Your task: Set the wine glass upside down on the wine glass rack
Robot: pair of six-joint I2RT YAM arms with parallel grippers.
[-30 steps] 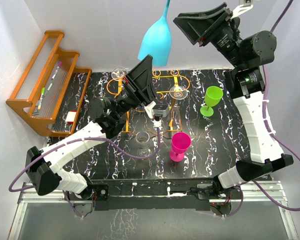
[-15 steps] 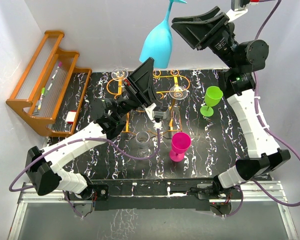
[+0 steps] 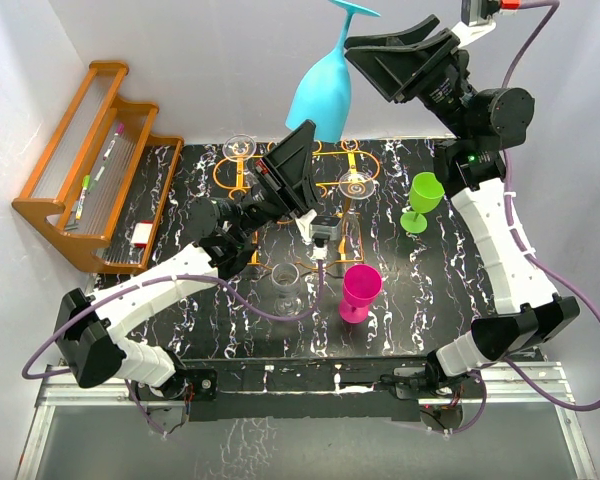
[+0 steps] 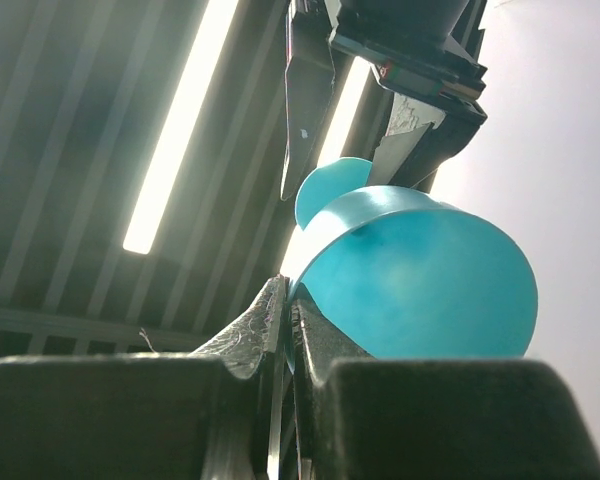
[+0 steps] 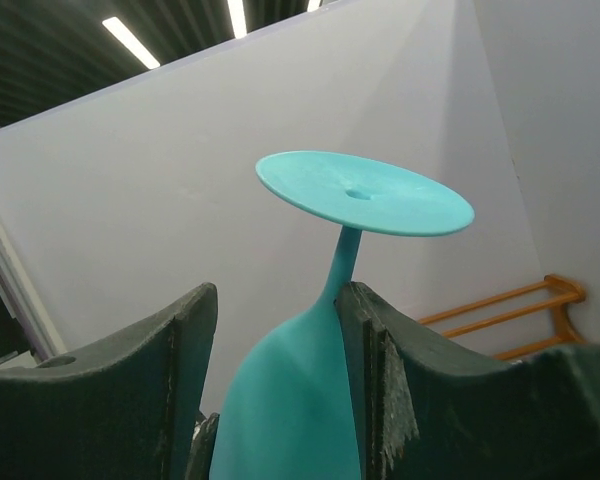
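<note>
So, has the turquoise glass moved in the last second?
Yes. The turquoise wine glass has shifted slightly right in the top view, relative to the wine glass rack, and its foot now shows in frame.

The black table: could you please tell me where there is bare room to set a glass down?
Free: front right, between the pink glass and the right arm. Crowded: the back middle, with wire rack, clear glasses and green glass.

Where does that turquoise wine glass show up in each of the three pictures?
Top external: turquoise wine glass at top centre, upside down, held aloft.
Left wrist: turquoise wine glass at centre right, rounded bowl facing the camera.
Right wrist: turquoise wine glass at centre, foot uppermost.
Shared landmark: the right gripper open at its stem.
</note>
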